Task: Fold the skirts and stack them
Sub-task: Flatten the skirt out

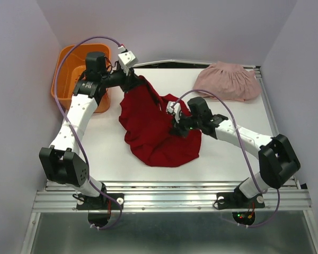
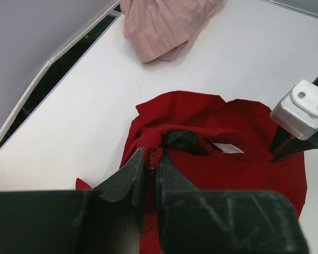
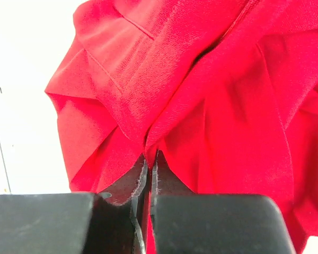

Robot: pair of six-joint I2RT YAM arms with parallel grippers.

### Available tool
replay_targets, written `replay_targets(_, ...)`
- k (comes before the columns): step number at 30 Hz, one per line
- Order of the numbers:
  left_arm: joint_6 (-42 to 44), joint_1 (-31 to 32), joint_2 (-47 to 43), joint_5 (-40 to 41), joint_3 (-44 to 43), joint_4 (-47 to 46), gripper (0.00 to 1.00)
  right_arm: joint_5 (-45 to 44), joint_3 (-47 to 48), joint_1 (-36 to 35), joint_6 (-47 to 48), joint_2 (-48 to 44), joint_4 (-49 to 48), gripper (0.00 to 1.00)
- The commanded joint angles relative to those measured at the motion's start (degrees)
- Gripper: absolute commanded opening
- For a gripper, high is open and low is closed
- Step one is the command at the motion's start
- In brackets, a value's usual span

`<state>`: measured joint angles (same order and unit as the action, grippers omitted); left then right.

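Observation:
The deep red skirt (image 1: 156, 127) lies crumpled in the middle of the white table. My left gripper (image 1: 139, 82) is shut on its far edge, and in the left wrist view (image 2: 151, 159) red cloth is pinched between the jaws. My right gripper (image 1: 175, 117) is shut on the skirt's right part; the right wrist view (image 3: 149, 159) shows a fold of the red skirt (image 3: 212, 106) clamped in it. The pale pink skirt (image 1: 228, 80) lies bunched at the far right corner, also in the left wrist view (image 2: 167, 24).
An orange plastic basket (image 1: 69, 71) stands at the far left, on the white table (image 1: 106, 143). Grey walls close in the sides and back. A metal rail (image 1: 169, 198) runs along the near edge.

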<state>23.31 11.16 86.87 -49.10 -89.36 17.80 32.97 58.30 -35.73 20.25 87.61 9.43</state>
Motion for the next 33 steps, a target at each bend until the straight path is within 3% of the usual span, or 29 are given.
replay_targets(1,0.5,-0.61,-5.12,-1.18,0.24,-3.39,0.0,-3.42,3.12,-0.49,0.82,-3.84,3.55,0.01)
replay_targets(5,1.39,-2.1,-7.24,0.85,0.77,-2.42,0.0,-6.95,7.25,2.32,5.93,-6.31,10.59,0.01)
replay_targets(11,7.87,-5.18,-8.9,11.46,-4.06,0.39,0.0,-14.4,21.81,15.4,17.17,-4.57,27.19,0.01)
replay_targets(17,13.69,-5.53,-12.77,14.38,-0.47,-1.8,0.0,-24.52,36.86,18.76,22.11,0.27,31.43,0.01)
replay_targets(22,9.58,-5.53,-12.52,18.51,5.86,-12.59,0.0,-29.1,50.21,20.25,22.38,8.69,30.48,0.01)
replay_targets(25,7.55,-5.53,-6.92,22.11,5.52,-21.82,0.0,-31.73,63.12,20.96,22.46,18.09,28.45,0.01)
replay_targets(30,1.75,-6.23,3.82,27.47,-10.46,-28.7,0.0,-36.21,88.6,20.96,26.93,33.47,24.42,0.01)
replay_targets(33,-3.44,-7.29,8.57,27.58,-19.08,-29.93,0.0,-38.85,87.53,20.96,27.48,33.25,13.89,0.01)
